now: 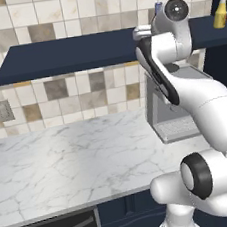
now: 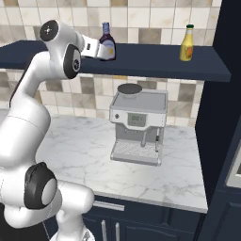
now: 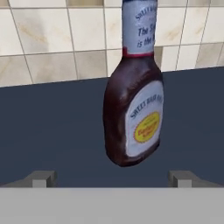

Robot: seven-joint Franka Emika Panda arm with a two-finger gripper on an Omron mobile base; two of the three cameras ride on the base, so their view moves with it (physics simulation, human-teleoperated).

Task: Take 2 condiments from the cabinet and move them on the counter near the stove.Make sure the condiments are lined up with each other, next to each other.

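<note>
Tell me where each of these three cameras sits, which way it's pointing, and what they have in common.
Left base view: behind the arm to its left, looking forward and down over the counter toward the shelf; the arm rises at lower right, hiding most of the coffee machine.
Right base view: behind to the right, same scene; the arm rises at lower left, its gripper at the maroon bottle.
Hand view: on the hand, facing that bottle; the open fingertips show.
The base views share the yellow bottle.
</note>
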